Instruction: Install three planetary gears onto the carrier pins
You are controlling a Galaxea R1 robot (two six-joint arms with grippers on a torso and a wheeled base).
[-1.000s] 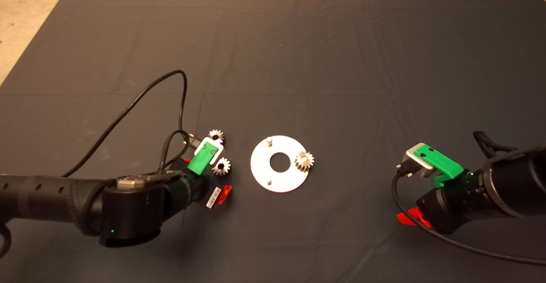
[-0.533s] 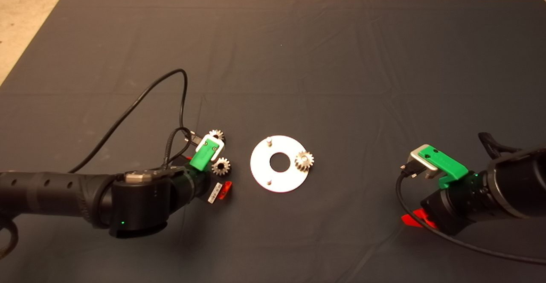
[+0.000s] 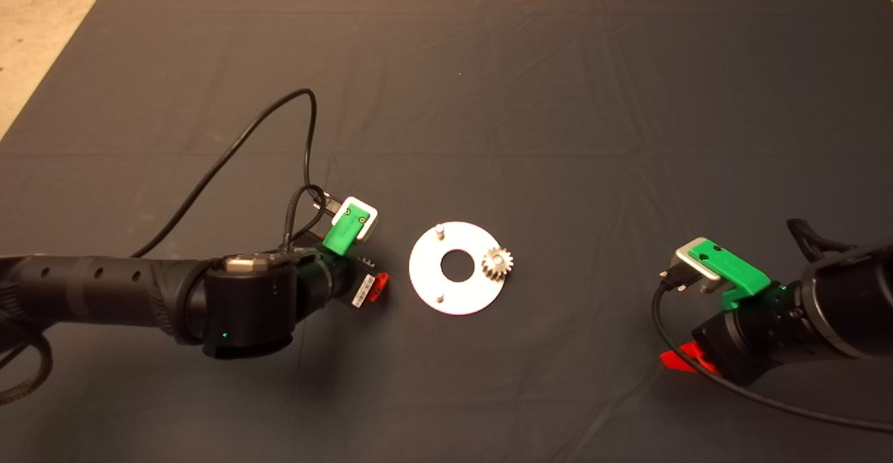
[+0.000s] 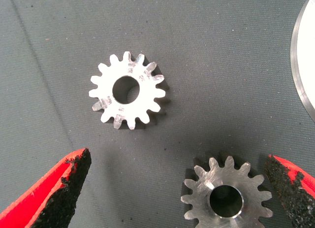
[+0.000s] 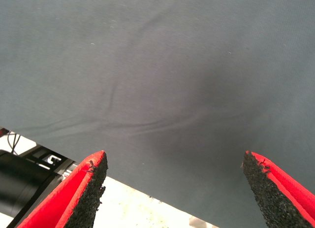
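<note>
The silver disc (image 3: 457,289) lies mid-mat with two bare carrier pins (image 3: 439,229) (image 3: 439,298). One planetary gear (image 3: 497,263) sits on the disc's right side. My left gripper (image 3: 363,276) hovers just left of the disc and hides the two loose gears in the head view. In the left wrist view it (image 4: 177,161) is open. One gear (image 4: 227,198) lies flat between the fingers, close to one pad (image 4: 290,188). The other gear (image 4: 128,96) lies further out. The disc's rim (image 4: 305,65) shows at the edge. My right gripper (image 3: 680,362) (image 5: 174,161) is open and empty at the lower right.
A black cable (image 3: 244,139) loops from the left wrist over the mat behind the arm. The dark mat (image 3: 530,100) stretches wide behind the disc. The floor (image 5: 147,208) shows past the mat's edge in the right wrist view.
My left arm has moved right and forward, so its gripper now covers both loose gears in the head view. My right arm has drawn back slightly to the right.
</note>
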